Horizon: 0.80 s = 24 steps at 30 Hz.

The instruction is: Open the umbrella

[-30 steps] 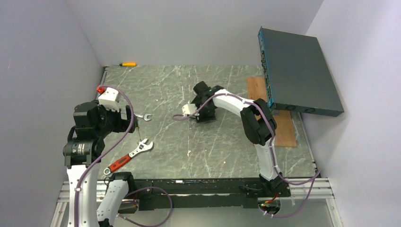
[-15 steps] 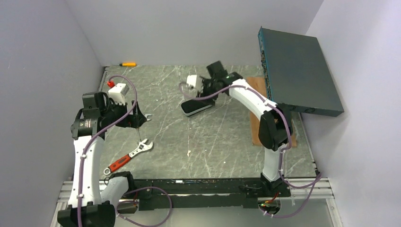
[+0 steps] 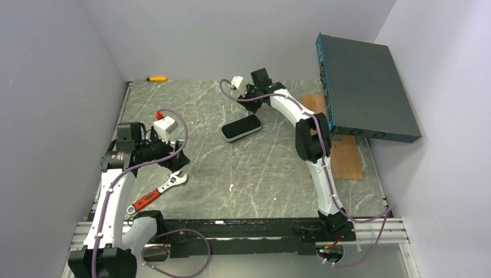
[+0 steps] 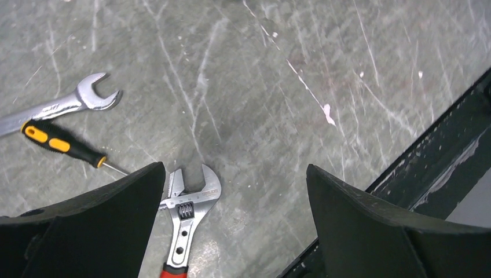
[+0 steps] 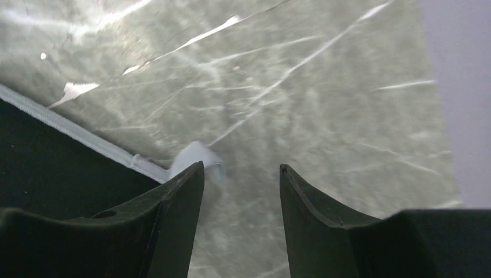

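We find the right gripper spread, clasping nothing, above the far part of the scratched grey-green table; pale walls close it in. The umbrella, a black bundle edged white, lies flat just near-left of it, untouched. Left gripper gapes empty, well left, near an adjustable wrench. We cannot make out the umbrella's handle.

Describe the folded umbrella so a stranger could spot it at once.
On the grey marbled table, look near the middle, left of the large dark teal flat box at the right wall. The umbrella lies there, a short black oblong bundle with a pale edge. Unlike the slim red-handled adjustable wrench further left, it is plump and rounded.
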Available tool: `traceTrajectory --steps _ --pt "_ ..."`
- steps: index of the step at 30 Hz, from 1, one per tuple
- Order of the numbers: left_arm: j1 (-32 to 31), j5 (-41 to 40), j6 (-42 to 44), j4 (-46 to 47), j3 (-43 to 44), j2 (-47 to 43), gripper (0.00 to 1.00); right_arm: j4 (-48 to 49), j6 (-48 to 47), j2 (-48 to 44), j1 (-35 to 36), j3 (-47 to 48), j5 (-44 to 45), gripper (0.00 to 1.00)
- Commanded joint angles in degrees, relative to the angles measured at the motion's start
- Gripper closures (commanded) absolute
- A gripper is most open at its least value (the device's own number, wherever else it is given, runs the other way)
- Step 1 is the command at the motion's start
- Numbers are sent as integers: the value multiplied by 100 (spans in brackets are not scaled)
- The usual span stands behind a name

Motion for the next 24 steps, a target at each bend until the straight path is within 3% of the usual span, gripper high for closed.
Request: traceTrajectory --steps 1,7,15,20,24 --pt "-235 128 938 -450 132 -72 2 311 -384 -41 71 -290 -145 47" --pt "-271 89 1352 -886 317 25 3 -60 -922 -634 39 -1353 -720 48" --pt "-265 619 -656 736 -140 463 4 -1062 -1049 -1407 362 -2326 -1793 46" --pt "-226 501 -1587 1816 -276 992 8 -610 -906 -1592 478 -2620 -1734 43" --pt "-225 207 -1704 2243 15 1613 11 -515 -988 -1439 258 -2253 -1296 40"
